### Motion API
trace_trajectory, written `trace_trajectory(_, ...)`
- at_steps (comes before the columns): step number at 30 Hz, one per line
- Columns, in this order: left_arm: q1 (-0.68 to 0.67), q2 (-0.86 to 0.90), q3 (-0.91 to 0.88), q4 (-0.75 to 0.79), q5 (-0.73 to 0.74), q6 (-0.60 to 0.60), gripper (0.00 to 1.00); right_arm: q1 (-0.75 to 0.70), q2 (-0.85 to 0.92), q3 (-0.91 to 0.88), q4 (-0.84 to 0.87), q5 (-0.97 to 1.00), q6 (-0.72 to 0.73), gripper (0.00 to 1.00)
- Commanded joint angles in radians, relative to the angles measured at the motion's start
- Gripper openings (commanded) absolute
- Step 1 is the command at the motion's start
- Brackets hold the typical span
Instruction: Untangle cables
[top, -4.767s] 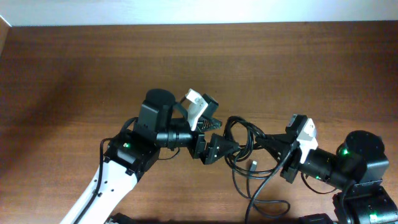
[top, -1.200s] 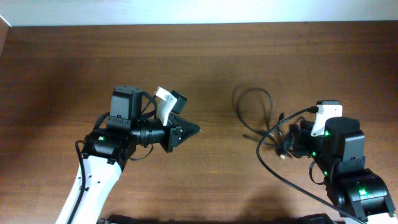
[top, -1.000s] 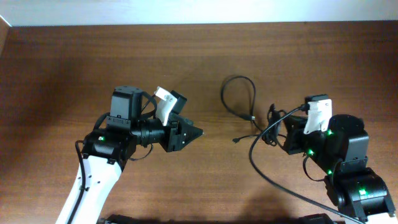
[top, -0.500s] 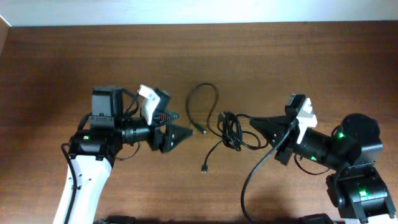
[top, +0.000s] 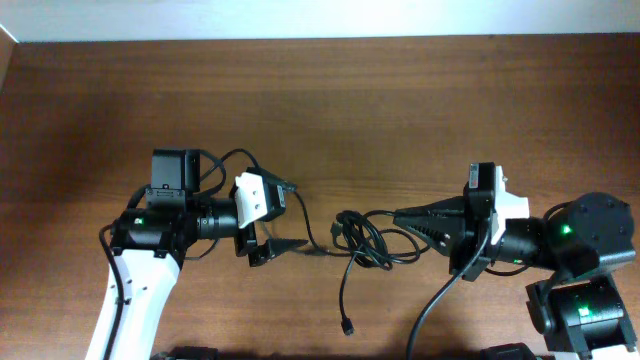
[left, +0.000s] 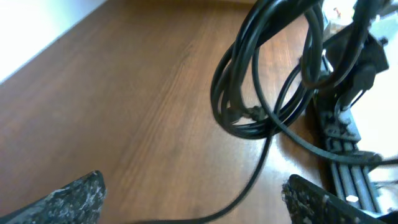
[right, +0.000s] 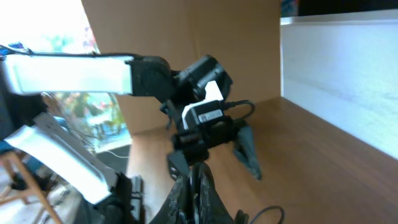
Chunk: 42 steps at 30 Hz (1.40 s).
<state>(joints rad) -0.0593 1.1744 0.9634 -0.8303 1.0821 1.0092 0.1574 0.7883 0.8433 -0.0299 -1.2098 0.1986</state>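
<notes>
Cables (top: 362, 238): black knot hanging above the counter (top: 300, 90), with one loose cord trailing from it toward the near edge and ending in a plug. Left end effector (top: 293, 220): released and spread wide, just left of the cables, a cord passing between its fingers (left: 68, 199). Right end effector (top: 402, 214): clenched on the cables' right side.

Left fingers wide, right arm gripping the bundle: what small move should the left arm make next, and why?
Probably close the left gripper on the strand running between its open fingers. The right gripper is shut on the cables, so a second grip would likely let the arms draw that strand out of the loops.
</notes>
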Motion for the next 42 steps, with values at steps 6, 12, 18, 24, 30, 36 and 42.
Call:
trace_trajectory(6, -0.049, -0.012, 0.016, 0.007, 0.073, 0.122, 0.99, 0.000, -0.012, 0.009, 0.053, -0.079, 0.099, 0.04)
trace_trajectory(12, -0.143, -0.010, 0.016, 0.034, 0.078, 0.122, 0.99, 0.000, -0.012, 0.009, 0.054, -0.104, 0.099, 0.04)
trace_trajectory(18, -0.198, -0.006, 0.016, 0.047, 0.082, 0.122, 0.99, 0.000, -0.012, 0.009, 0.071, -0.105, 0.099, 0.04)
trace_trajectory(24, -0.257, 0.055, 0.016, 0.093, 0.088, 0.121, 0.99, 0.000, -0.012, 0.009, 0.072, -0.119, 0.099, 0.04)
trace_trajectory(30, -0.275, 0.137, 0.016, 0.139, 0.176, 0.121, 0.99, 0.000, -0.012, 0.009, 0.072, -0.119, 0.099, 0.04)
trace_trajectory(36, -0.275, 0.194, 0.016, 0.164, 0.256, 0.122, 0.87, 0.000, -0.009, 0.009, 0.072, -0.119, 0.099, 0.04)
trace_trajectory(42, -0.275, 0.201, 0.016, 0.184, 0.317, 0.121, 0.66, 0.000, 0.004, 0.009, 0.072, -0.118, 0.099, 0.04)
